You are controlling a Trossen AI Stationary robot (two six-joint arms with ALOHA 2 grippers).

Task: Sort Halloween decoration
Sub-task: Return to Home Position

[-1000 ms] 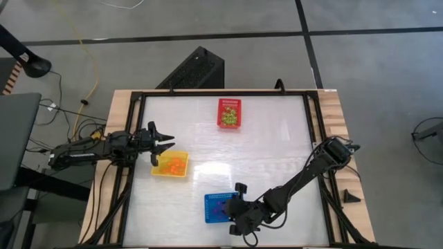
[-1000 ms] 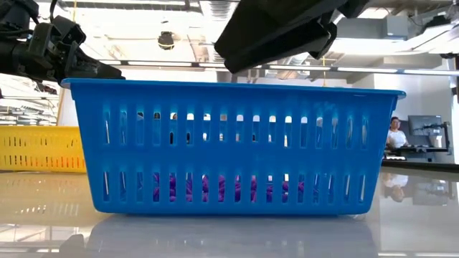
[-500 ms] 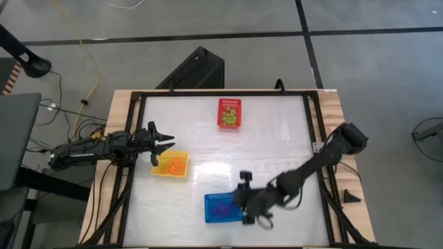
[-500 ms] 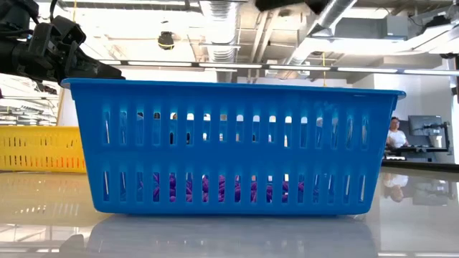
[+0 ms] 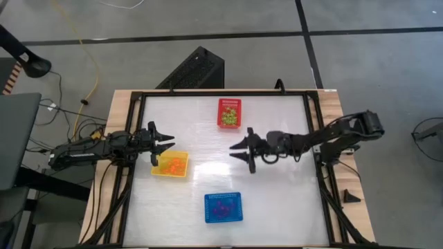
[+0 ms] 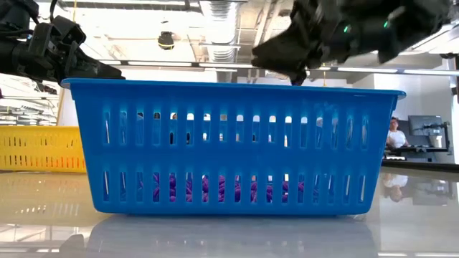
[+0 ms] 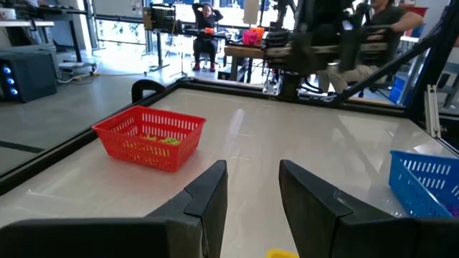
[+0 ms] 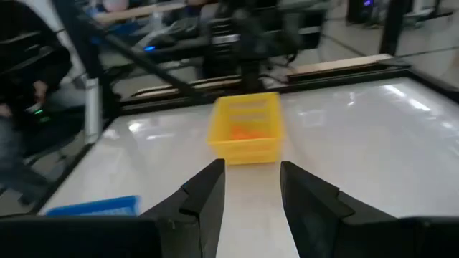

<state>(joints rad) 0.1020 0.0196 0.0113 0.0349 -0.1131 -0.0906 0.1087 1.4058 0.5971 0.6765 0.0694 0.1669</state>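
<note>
The Halloween decoration [image 5: 223,207] lies sorted by colour — orange in the yellow basket [image 5: 181,174], green in the red basket [image 5: 230,127], purple in the blue basket [image 5: 208,209] — so the left gripper [image 5: 170,142] beside the yellow basket and the right gripper [image 5: 240,156] above the middle of the desk [image 5: 277,200] hang with jaws open, empty.

A grey floor [image 5: 381,69], crossed by dark lines, is seen all round the table [image 5: 201,117]. A black case [image 5: 197,69] is set just beside the table. Above it, ceiling ducts [image 6: 219,14] and strip lights [image 6: 215,66] are shown. Well beyond it, a person [image 6: 393,132] is seated by a monitor [image 6: 424,127].
</note>
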